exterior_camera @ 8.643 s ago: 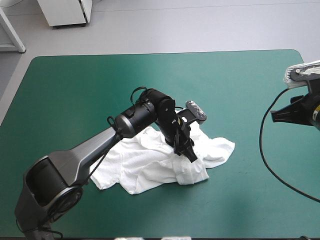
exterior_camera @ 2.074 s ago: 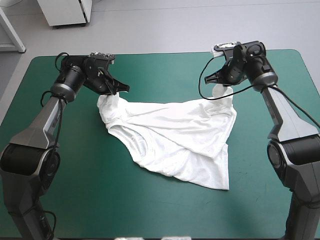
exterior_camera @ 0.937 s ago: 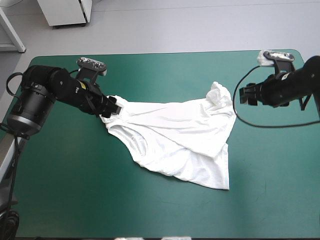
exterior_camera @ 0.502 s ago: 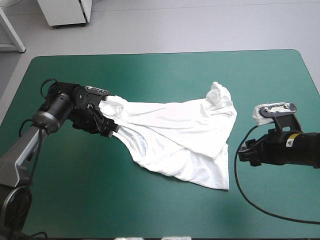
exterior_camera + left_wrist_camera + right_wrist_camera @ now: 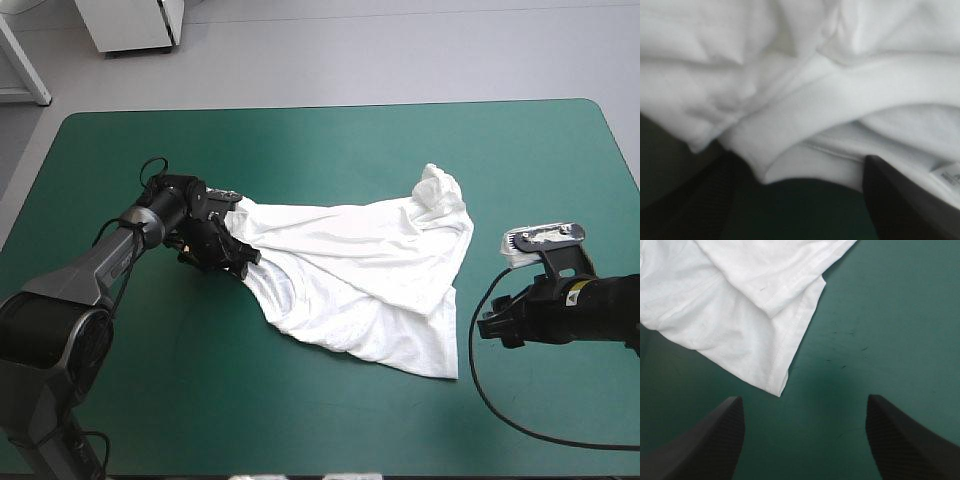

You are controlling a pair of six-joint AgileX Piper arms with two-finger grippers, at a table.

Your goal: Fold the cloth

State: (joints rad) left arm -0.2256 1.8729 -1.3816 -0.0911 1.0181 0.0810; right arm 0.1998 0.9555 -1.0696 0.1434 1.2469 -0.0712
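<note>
High view is showing the T-shirt [image 5: 360, 265] lying spread but rumpled across the middle of the counter [image 5: 300, 150]. It is stretching from left of centre to right of centre, with a bunch [image 5: 440, 188] of cloth rising at its upper right and a corner [image 5: 450, 372] pointing toward the lower right of the frame. The left fingers [image 5: 232, 258] are sitting low at the T-shirt's left end, left of the frame's centre, touching the cloth there. The right fingers [image 5: 492, 325] are raised at the right of the frame, just beside that lower corner, apart from it and pointing toward it. Left wrist view is showing the left fingers standing apart, open and clamping nothing. A thick white band [image 5: 840, 107] of the T-shirt is running across just ahead of them, its edge dipping into the gap between their tips, and the teal-green cover is showing between their bases. A small label [image 5: 947, 175] is peeking out beside one finger. Right wrist view is showing the right fingers spread wide, open, with only bare cover lying between them. The T-shirt's stitched corner [image 5: 778, 389] is lying just ahead of them, nearer one finger and touching neither, with a second hemmed layer overlapping it farther ahead.
</note>
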